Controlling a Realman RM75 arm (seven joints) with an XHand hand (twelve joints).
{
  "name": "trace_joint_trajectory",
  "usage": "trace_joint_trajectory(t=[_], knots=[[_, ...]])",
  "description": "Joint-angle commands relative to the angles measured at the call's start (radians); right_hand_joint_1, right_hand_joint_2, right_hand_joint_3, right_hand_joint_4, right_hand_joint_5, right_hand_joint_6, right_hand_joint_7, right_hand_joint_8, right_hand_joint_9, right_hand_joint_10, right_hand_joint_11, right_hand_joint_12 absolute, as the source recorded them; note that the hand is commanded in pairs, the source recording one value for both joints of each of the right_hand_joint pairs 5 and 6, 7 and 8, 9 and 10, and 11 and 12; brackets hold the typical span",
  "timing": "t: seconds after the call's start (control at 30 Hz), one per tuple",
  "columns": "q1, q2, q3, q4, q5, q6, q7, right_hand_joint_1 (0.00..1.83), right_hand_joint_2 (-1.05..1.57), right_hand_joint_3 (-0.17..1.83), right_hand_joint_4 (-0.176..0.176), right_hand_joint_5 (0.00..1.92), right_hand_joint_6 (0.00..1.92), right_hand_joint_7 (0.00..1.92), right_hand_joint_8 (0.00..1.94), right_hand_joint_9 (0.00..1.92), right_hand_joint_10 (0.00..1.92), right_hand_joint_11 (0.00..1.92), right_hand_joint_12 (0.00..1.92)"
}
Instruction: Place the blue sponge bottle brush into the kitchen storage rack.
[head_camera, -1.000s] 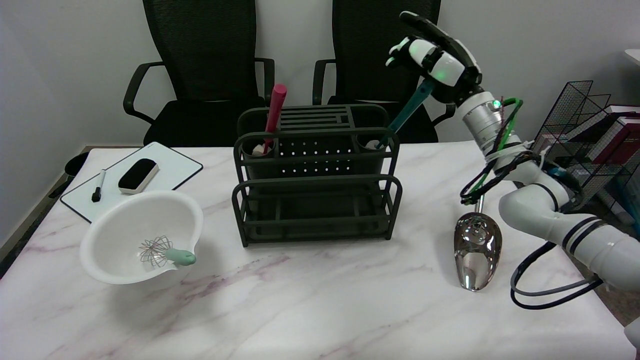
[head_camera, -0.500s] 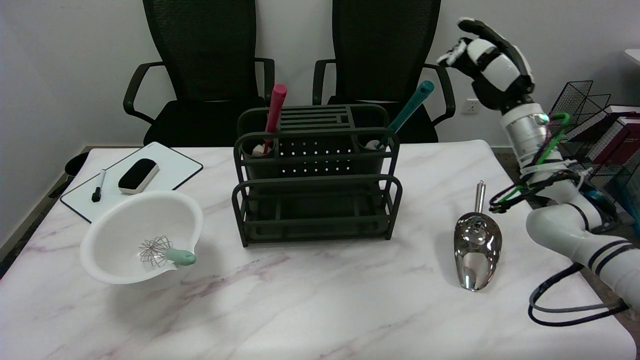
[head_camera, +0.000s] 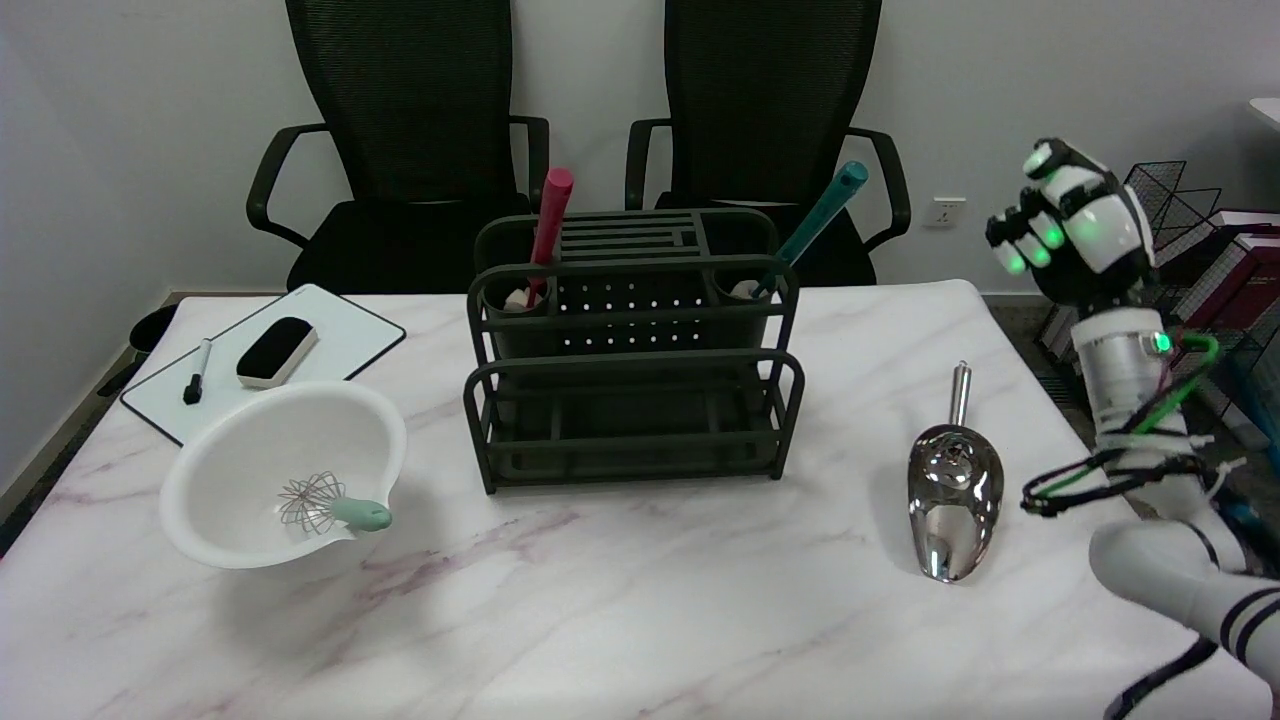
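The blue sponge bottle brush (head_camera: 822, 214) stands in the back right cup of the dark green storage rack (head_camera: 632, 400), its teal handle leaning up to the right and its pale sponge head down in the cup. My right hand (head_camera: 1072, 224) hangs in the air well to the right of the rack, beyond the table's right edge. It holds nothing and its fingers are curled in together. A red-handled brush (head_camera: 548, 226) stands in the rack's back left cup.
A shiny metal scoop (head_camera: 953, 495) lies on the marble table right of the rack. A white bowl (head_camera: 250, 440) with a small whisk (head_camera: 325, 505) sits front left. Behind it a whiteboard (head_camera: 340, 335) carries an eraser and marker. Two black chairs stand behind; wire shelving is at right.
My right hand let go of the brush handle, leaving the brush in the rack, and drew away to the right and downward. The brush and the rack stayed put.
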Motion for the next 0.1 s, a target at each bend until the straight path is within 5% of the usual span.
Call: trace_joint_trajectory(t=[0.03, 0.1], knots=[[-0.235, -0.149, -0.114, -0.064, 0.087, 0.340, -0.118, 0.80, 1.57, 0.90, 0.000, 1.74, 1.74, 1.92, 1.92, 1.92, 1.92, 1.85, 1.85], [-0.238, -0.167, -0.161, -0.057, 0.086, 0.371, -0.118, 0.80, 1.57, 0.90, 0.000, 1.75, 1.75, 1.92, 1.92, 1.92, 1.92, 1.86, 1.86]])
